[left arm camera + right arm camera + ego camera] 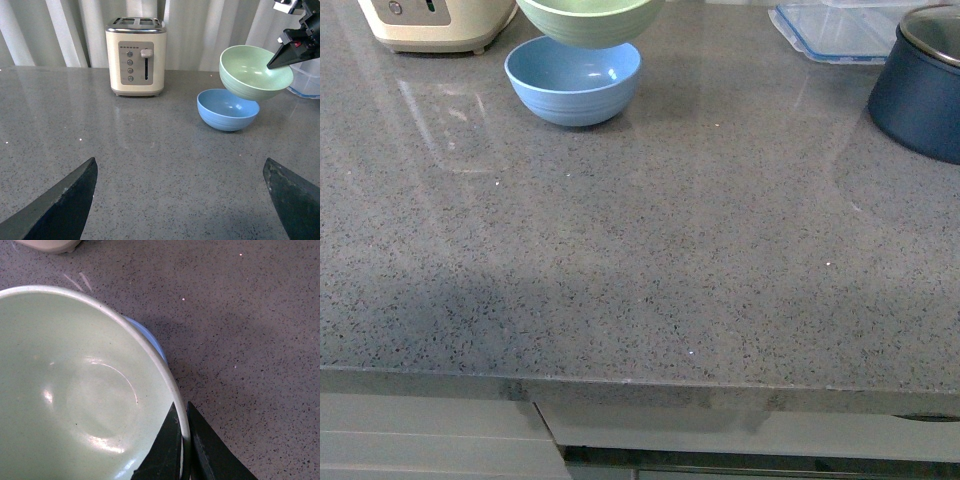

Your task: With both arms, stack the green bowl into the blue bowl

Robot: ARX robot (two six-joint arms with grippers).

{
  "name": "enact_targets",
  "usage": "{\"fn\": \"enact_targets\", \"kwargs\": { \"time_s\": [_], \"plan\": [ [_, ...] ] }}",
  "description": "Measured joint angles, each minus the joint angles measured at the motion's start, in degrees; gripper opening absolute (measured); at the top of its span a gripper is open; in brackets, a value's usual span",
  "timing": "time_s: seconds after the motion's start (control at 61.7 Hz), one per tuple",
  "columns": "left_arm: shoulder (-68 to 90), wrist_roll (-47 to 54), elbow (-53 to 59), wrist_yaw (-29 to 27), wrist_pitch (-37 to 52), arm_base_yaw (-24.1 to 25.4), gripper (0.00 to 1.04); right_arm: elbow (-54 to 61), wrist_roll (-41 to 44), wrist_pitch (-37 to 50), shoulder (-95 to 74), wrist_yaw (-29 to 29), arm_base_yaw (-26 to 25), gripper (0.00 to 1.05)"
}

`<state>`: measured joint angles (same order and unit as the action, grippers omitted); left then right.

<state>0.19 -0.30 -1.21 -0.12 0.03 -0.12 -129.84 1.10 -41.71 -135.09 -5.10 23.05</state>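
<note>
Grey speckled countertop (650,260) is spread beneath the left gripper (179,165), whose fingers (65,200) are parted wide and empty. Ahead of it, the green bowl (255,72) is clamped by its rim in the right gripper (181,407), tilted over the blue bowl (227,107).

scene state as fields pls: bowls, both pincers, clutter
green bowl: tilted, in the air over the blue bowl, not nested yet
blue bowl: upright on counter, empty
right pincer: shut on green bowl's rim
left pincer: open, holding nothing, apart from both bowls
other: toaster, navy pot, clear container
</note>
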Motion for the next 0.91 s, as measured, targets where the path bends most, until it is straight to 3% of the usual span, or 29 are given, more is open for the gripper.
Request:
{"fn": "enact_targets", "kwargs": {
  "time_s": [0.713,0.908],
  "plan": [
    [0.0,0.0,0.0,0.0,0.0,0.0,0.98,-19.3,1.3,-6.6,-13.4,-0.4,1.1,0.01],
    [0.0,0.0,0.0,0.0,0.0,0.0,0.98,-19.6,1.1,-6.6,-13.6,-0.8,1.1,0.29]
  ]
}}
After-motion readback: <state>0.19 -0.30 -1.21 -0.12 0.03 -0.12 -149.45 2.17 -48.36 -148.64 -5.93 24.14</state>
